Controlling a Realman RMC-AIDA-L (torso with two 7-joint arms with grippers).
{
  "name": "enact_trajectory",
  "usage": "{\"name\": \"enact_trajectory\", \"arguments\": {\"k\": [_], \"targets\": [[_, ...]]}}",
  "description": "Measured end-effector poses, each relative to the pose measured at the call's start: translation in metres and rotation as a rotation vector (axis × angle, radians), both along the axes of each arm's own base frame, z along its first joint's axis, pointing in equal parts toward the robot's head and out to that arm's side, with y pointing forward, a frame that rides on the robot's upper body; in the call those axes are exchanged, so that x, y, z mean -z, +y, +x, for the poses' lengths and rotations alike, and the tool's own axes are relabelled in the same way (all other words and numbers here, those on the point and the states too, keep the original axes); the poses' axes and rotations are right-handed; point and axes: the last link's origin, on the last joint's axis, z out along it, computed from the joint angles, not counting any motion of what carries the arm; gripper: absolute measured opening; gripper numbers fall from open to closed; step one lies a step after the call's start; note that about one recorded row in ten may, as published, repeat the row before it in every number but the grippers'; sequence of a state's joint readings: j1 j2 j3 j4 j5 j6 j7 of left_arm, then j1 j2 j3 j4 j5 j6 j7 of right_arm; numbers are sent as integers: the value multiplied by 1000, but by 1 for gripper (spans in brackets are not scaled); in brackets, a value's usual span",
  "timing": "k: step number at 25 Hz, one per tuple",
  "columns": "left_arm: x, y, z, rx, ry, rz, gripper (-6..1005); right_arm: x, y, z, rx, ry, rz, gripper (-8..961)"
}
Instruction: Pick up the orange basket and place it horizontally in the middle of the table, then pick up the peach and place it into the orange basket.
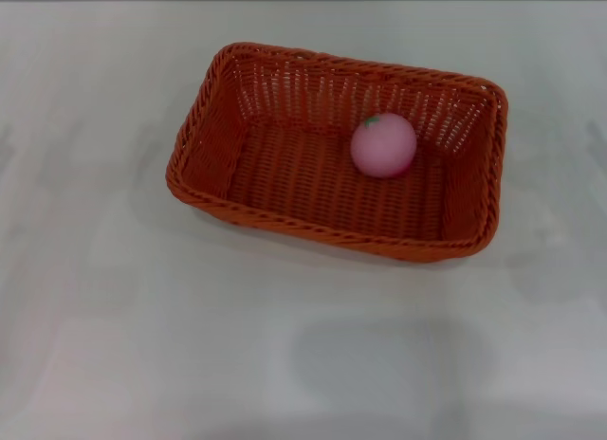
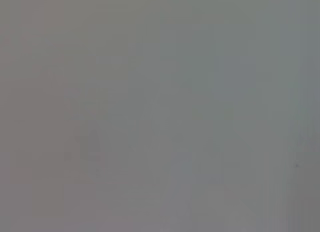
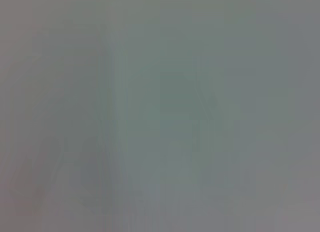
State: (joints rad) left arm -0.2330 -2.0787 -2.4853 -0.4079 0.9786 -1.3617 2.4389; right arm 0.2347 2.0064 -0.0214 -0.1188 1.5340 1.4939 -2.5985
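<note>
Item 1: orange basket (image 1: 285, 189). Woven, rectangular, with rounded corners and a braided rim. It stands upright on the table (image 1: 104, 317), in the middle and slightly toward the far side. Its long axis runs left to right, skewed a little so the right end sits nearer than the left.

Item 2: peach (image 1: 383, 145). A pink ball with a green stem spot on top. It rests inside the basket on the woven floor, right of centre and close to the far wall.

Item 3: left and right grippers. Neither appears in the head view, and both wrist views show only a blank grey surface. Finger state: cannot tell.

Assessment: both placements look complete. The peach lies toward the right arm's side; how it lies from either set of fingers cannot be judged.
</note>
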Motion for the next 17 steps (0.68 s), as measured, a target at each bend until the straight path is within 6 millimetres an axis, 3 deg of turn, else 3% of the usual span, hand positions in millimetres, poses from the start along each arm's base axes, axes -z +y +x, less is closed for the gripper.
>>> {"name": "enact_trajectory", "arguments": {"k": [17], "targets": [[4, 7, 3, 5, -11, -10, 876, 4, 3, 1, 19, -4, -1, 794]]}}
